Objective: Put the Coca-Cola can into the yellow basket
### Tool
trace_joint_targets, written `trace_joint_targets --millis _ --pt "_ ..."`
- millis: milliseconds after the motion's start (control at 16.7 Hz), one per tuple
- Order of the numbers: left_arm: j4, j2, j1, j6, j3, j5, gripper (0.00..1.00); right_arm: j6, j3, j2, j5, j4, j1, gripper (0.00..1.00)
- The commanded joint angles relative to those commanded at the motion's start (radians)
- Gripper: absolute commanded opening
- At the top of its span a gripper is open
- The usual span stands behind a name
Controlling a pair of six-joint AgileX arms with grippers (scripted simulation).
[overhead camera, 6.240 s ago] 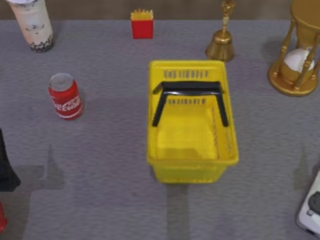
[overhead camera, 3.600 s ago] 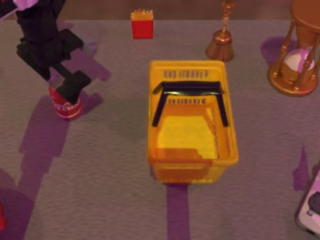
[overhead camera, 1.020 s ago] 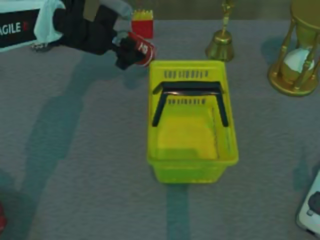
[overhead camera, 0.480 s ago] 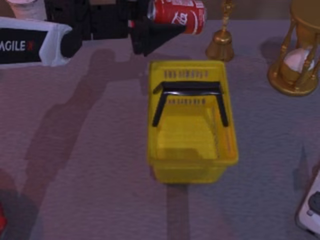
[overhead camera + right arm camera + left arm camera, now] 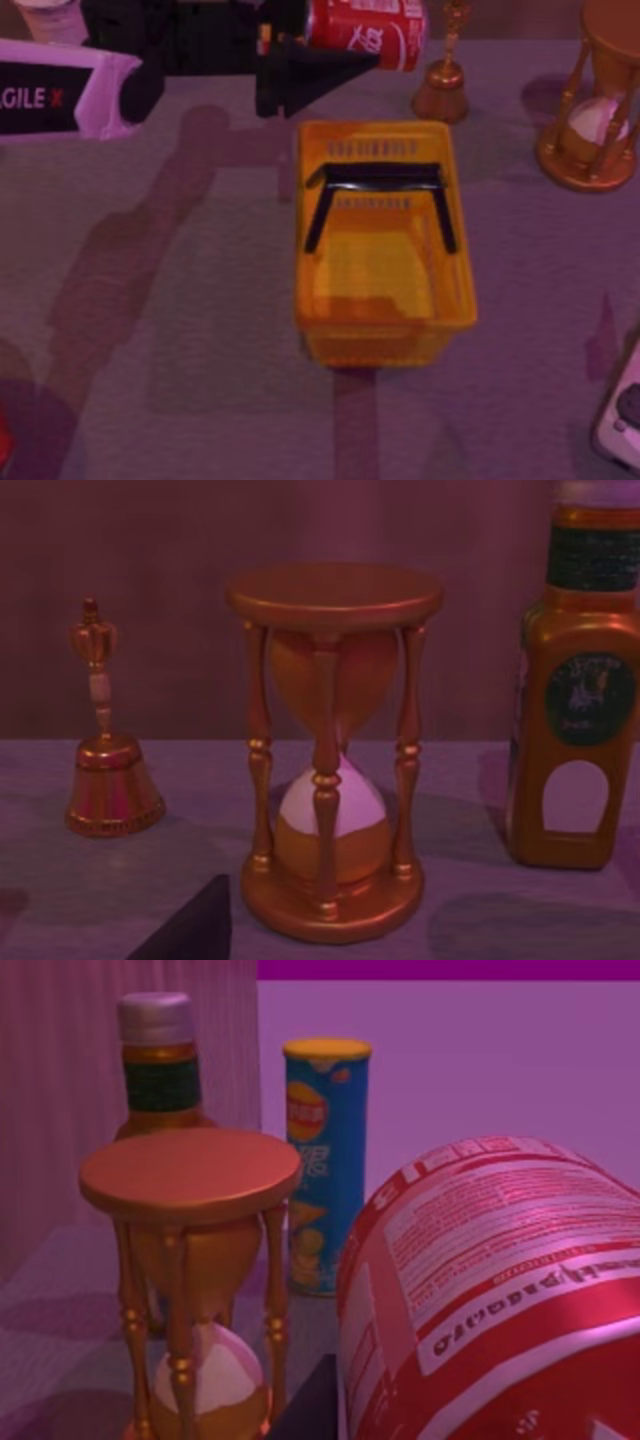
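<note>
- Grey worktop [image 5: 180, 330] carries the basket [image 5: 384, 312] near its middle, handles folded across the basket's far half.
- Can [image 5: 366, 30] lies on its side in the air, beyond the basket's far rim, long axis running left to right, its top hidden against the hand.
- Left hand [image 5: 318, 55] pinches the can; half a second ago the can was slightly further left.
- Right arm sits parked at the near right edge, well apart from the basket; whether its hand is spread I cannot tell.
- Bell [image 5: 441, 88] stands just right of the can.
</note>
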Motion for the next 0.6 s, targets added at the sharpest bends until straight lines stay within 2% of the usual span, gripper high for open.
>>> trace_joint_targets --millis 300,600 --pt "0.039 0.039 0.007 0.002 -0.006 0.002 0.00 0.000 0.000 0.000 0.000 0.000 0.000 1.00" --pt "0.257 0.182 0.020 -0.003 -0.061 0.004 0.00 0.000 0.000 0.000 0.000 0.000 0.000 1.00"
